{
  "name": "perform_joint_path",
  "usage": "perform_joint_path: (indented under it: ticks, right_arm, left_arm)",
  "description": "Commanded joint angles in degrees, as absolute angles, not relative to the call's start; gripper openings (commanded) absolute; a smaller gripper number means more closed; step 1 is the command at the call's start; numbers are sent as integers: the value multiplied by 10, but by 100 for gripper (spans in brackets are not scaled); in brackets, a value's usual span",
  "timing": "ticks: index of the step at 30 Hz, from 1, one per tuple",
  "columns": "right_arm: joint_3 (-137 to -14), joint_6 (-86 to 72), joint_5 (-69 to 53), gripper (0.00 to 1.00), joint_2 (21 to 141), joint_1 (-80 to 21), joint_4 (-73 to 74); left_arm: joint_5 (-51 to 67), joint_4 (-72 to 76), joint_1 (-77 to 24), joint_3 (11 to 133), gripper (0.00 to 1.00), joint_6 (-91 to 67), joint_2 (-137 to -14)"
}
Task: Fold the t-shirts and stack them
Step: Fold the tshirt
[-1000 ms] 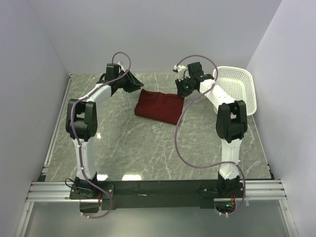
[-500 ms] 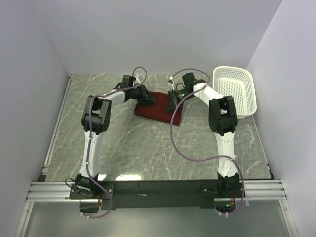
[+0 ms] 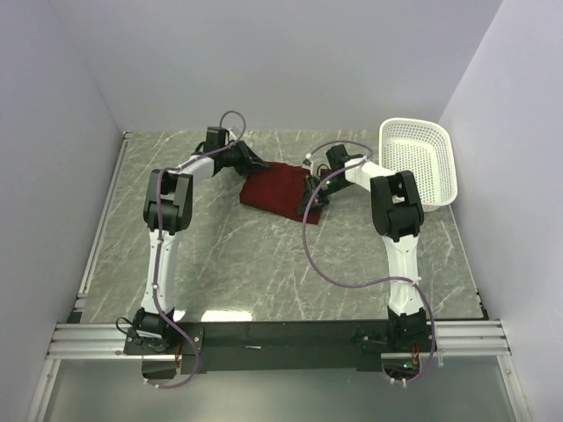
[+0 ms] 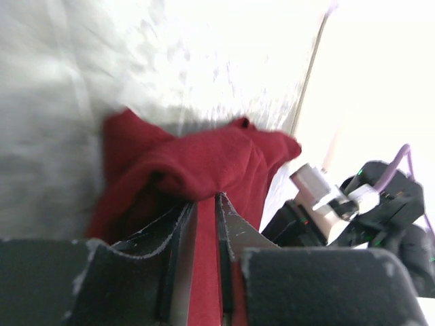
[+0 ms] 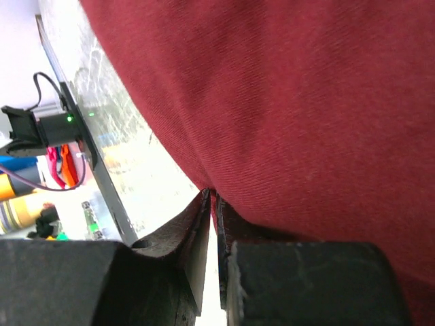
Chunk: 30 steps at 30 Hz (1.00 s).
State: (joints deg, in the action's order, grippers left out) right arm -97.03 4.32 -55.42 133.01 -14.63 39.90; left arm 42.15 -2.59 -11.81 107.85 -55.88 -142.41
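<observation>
The dark red t-shirt point(image 3: 277, 192) lies bunched in a rough fold toward the far middle of the grey marbled table point(image 3: 264, 264), held from both sides. White walls point(image 3: 53, 132) close the table in on three sides. A white mesh basket point(image 3: 422, 163) sits at the far right corner, standing upright by the right wall, just beside the right arm point(image 3: 400, 220) and apart from the cloth. Both arms reach far forward, the left arm point(image 3: 163, 211) angled in from the left and the right arm bent back toward the centre, so that they crowd the shirt and hide parts of it from above.

The left hand point(image 4: 204, 200) pinches a ridge of red fabric at the shirt's far left corner, cloth running between its fingers. The right hand point(image 5: 212, 200) is pressed nearly together on a fold at the shirt's right edge, the cloth filling its wrist view. A purple cable point(image 3: 312, 255) loops from the right arm across the table in front of the shirt.
</observation>
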Motion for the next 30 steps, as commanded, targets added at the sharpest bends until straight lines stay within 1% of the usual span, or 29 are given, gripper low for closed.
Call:
perform_joint_path:
  ticks: [1,9,19,25,27,28,30]
  right_arm:
    - [-963,26,-516,15,1335,-135,374]
    - [-956,18,-504,16,1330,-133,378]
    - [-935,19,-488,16,1314,-133,381]
    - [-938,51,-489,16,1299,-132,407]
    - [-947,95,-512,15,1289,-133,426]
    - [-952,113,-539,15,1271,-132,449]
    - [-964,147,-572,14,1253,-127,462]
  left_arm:
    - [396,4,-99,1113,23,-576,-1437]
    - [352,-21,-86,1164,24,-595,-1469]
    - [352,-33,-67,1240,28,-597,-1473]
    - [345,-30,-58,1202,31,-557,-1416]
    - [358,-33,-59,1165,32,-524,-1389]
    - [366,-24,-62,1144,32,-513,-1354]
    - [391,-17,-68,1066,32,-474,-1311]
